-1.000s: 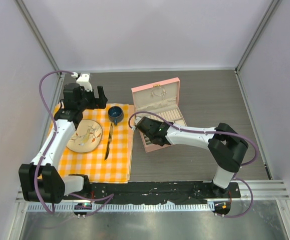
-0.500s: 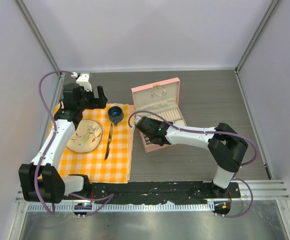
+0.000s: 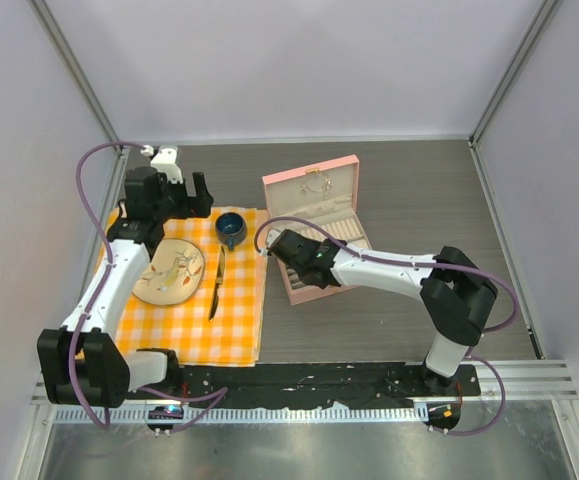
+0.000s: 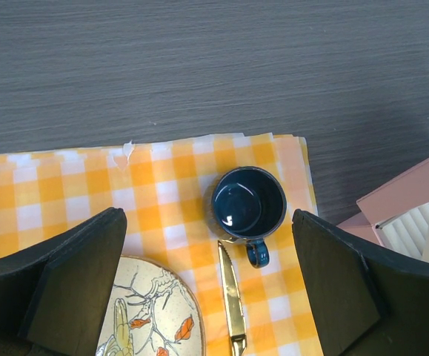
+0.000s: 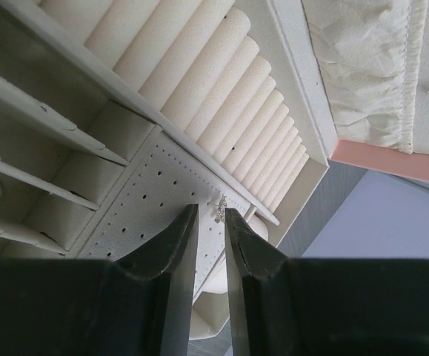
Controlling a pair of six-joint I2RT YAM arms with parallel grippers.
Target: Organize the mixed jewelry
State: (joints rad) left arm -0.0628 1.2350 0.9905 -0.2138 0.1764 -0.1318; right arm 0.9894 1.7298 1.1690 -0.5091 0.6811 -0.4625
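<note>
**Operator:** Right wrist view first: how do your jaws stand?

**Me:** My right gripper [image 5: 210, 213] is parted by a narrow crack, where a second ago it was pinched tight. I see nothing clamped between the pads.

**Operator:** So where is the piece?

**Me:** The silvery earring [image 5: 219, 208] sits just past my fingertips, in line with the gap. It lies against the perforated panel [image 5: 144, 211] of the jewelry box [image 3: 309, 172], with the ring rolls [image 5: 199, 81] further ahead of my tips. I judge I have just let it go onto that panel. Whether its post sits in a hole is too small to tell.

**Operator:** What does that mean for the job?

**Me:** One piece looks filed where it belongs. The next move should be a straight pull back, so that neither finger snags it on the way out. Of the rest of the jewelry, I can pick out only a silvery chain in the open lid of the box.

**Operator:** And the other arm?

**Me:** My left gripper [image 4: 207, 278] is spread wide and holds nothing. It hangs above the checked cloth [image 4: 66, 185] with the blue cup [image 4: 248, 202] just ahead of its fingers. The gold knife [image 4: 233, 311] lies between them and the plate [image 4: 147, 311] sits by its left finger.
</note>
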